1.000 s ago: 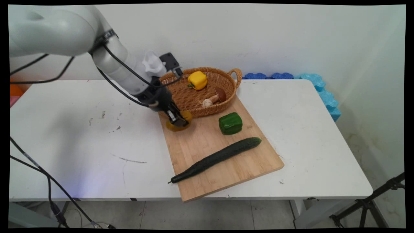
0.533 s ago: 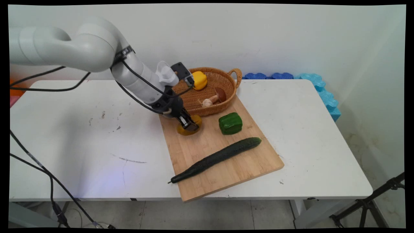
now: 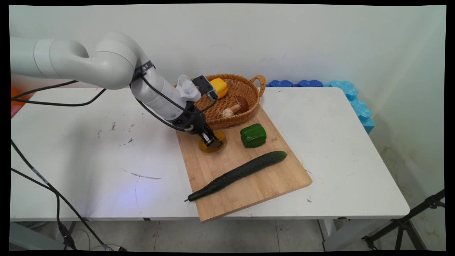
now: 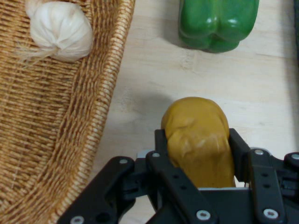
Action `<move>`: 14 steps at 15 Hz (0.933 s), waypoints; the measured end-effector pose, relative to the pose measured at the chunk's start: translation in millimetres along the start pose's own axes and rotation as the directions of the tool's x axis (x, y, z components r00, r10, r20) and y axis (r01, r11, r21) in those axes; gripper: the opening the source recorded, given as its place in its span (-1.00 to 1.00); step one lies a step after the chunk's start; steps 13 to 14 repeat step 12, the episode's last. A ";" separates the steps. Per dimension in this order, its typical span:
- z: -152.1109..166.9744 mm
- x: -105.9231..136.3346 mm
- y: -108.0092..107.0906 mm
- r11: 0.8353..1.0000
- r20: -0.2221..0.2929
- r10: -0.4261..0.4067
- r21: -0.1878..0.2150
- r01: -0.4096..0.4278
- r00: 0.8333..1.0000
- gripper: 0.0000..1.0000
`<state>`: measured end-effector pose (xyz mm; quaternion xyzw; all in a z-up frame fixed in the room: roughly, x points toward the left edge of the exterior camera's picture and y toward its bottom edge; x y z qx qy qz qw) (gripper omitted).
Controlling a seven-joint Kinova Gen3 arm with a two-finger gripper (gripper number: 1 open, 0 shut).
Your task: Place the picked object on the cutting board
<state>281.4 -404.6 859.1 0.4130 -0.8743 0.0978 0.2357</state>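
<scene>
My gripper is shut on a mustard-yellow potato-like lump low over the wooden cutting board, just in front of the wicker basket. In the hand view the lump sits squeezed between both fingers, with the basket wall to its left and a green bell pepper ahead. The green pepper lies on the board to the gripper's right.
A long cucumber lies diagonally across the board. The basket holds a yellow bell pepper, a mushroom and a garlic bulb, the garlic also showing in the hand view. Blue foam pieces line the table's far right edge.
The gripper has carried the yellow lump rightward along the basket's front, from the board's left edge further onto the board, staying shut on it.
</scene>
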 end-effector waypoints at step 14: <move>8.7 -4.4 1.9 1.000 -0.012 -0.005 -0.010 0.005 1.000 1.00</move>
